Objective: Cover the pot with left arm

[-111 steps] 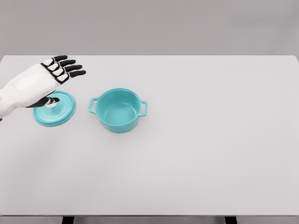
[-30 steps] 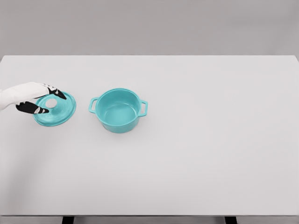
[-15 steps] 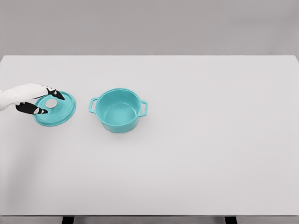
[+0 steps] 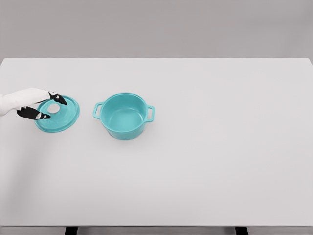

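Left hand (image 4: 35, 104) is open around the lid (image 4: 57, 113) knob; open pot (image 4: 124, 115) stands apart on the table (image 4: 220, 147).

Teal pot (image 4: 124, 116) and teal lid (image 4: 61, 116) with pale knob, white table (image 4: 205, 156), white-and-black robot hand (image 4: 33, 104).

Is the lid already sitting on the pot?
No, the teal lid lies flat on the table left of the open pot, with the left hand at its knob.

White table (image 4: 220, 171) w/ teal pot (image 4: 124, 116) & lid (image 4: 58, 114) on it.
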